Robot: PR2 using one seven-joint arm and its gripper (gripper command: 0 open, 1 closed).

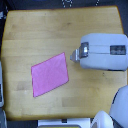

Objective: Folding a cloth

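Note:
The pink cloth [50,74] lies flat and spread out on the wooden table [45,30], left of centre, turned so its corners point diagonally. My gripper [74,55] comes in from the exterior view's right on a bulky white arm, its tip just beyond the cloth's upper right corner. The fingers look small and blurred, so I cannot make out whether they are open or shut. Nothing appears to be held.
The white forearm [102,51] covers the right part of the table. More white robot parts [120,107] show at the lower right, past the table's edge. A dark floor surrounds the table.

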